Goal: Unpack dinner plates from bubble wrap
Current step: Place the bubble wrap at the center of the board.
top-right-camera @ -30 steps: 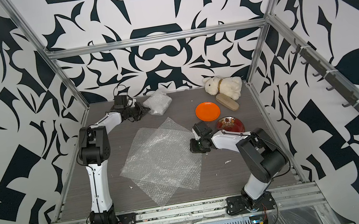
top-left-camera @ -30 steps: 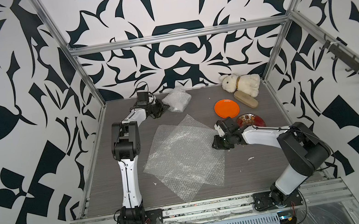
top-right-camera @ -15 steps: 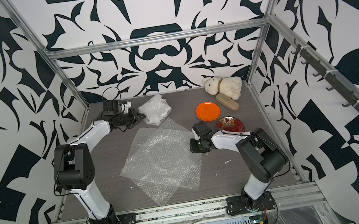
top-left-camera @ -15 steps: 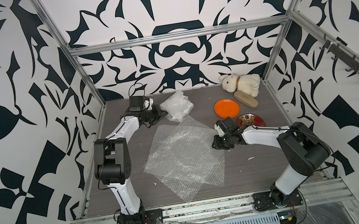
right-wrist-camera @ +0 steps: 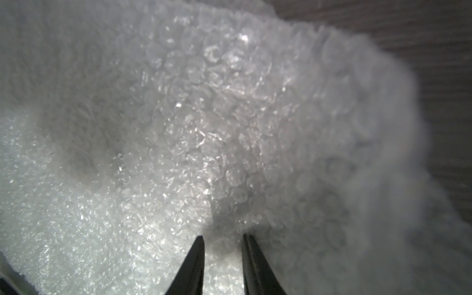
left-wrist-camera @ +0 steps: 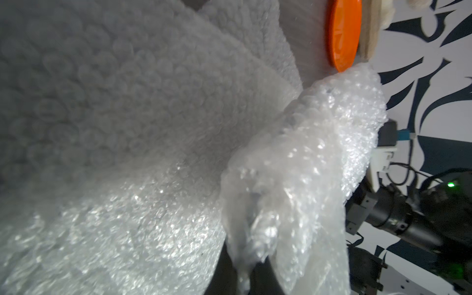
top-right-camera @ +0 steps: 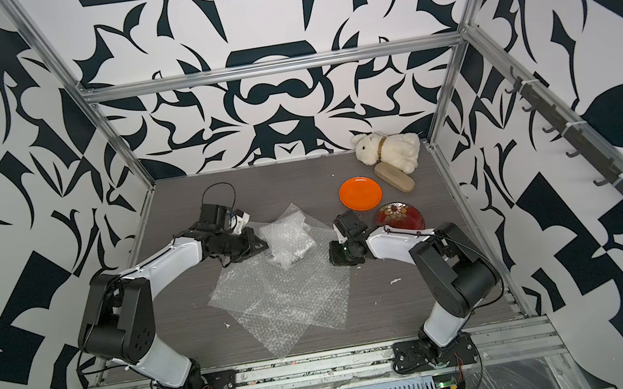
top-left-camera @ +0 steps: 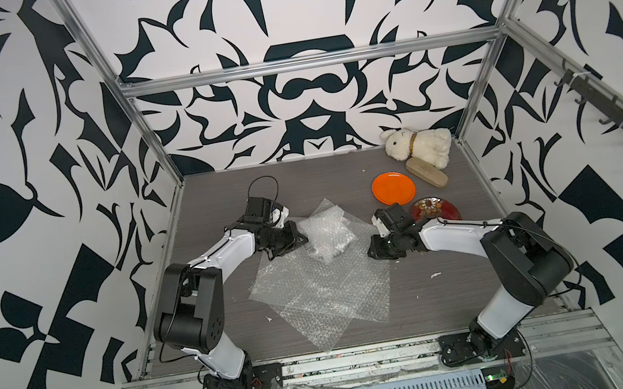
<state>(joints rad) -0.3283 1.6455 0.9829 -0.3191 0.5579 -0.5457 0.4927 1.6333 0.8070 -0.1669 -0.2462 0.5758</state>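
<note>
Dragged from the table's 12 o'clock edge toward the centre, the one wrapped bundle (top-left-camera: 326, 235) now sits over the 12 o'clock corner of the two flat sheets (top-left-camera: 325, 298), with the left gripper (top-left-camera: 302, 239) clenched on its bubble wrap. The right gripper (top-left-camera: 372, 251) has not moved from the sheets' 3 o'clock edge, its fingers slightly parted. Two bare plates lie at 1 to 2 o'clock: one orange plate (top-left-camera: 393, 187) and one dark red plate (top-left-camera: 435, 208).

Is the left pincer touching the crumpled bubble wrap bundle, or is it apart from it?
Touching. In the left wrist view, the left pincer is shut on a bunched fold of the bubble wrap bundle.
</note>
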